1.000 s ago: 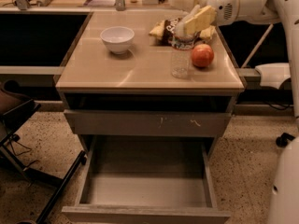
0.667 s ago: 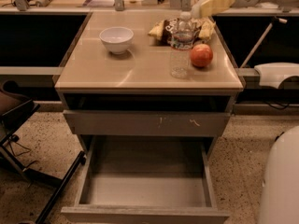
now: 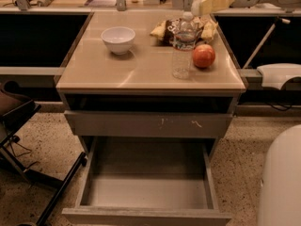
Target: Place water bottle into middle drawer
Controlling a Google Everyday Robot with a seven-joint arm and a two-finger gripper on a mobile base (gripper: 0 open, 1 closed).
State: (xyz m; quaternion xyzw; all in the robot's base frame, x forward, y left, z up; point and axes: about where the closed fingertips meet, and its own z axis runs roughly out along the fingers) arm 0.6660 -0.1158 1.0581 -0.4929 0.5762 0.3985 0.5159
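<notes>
The water bottle point(image 3: 183, 46), clear and ribbed with a white cap, stands upright on the cabinet top point(image 3: 141, 72) at the right, next to a red apple point(image 3: 203, 56). My gripper point(image 3: 210, 2), pale yellow, hangs above and just right of the bottle's cap, apart from it. The middle drawer point(image 3: 146, 216) is pulled out wide below, and its grey inner tray is bare. Above it sits a shut drawer front with pale scratch marks point(image 3: 178, 124).
A white bowl point(image 3: 118, 39) stands at the back left of the top. A snack bag point(image 3: 165, 30) lies behind the bottle. My white body point(image 3: 281, 182) fills the lower right. A black chair base point(image 3: 28, 173) stands at the left.
My gripper has risen from beside the bottle to above its cap and drawn back to the right. The bottle stands where it was.
</notes>
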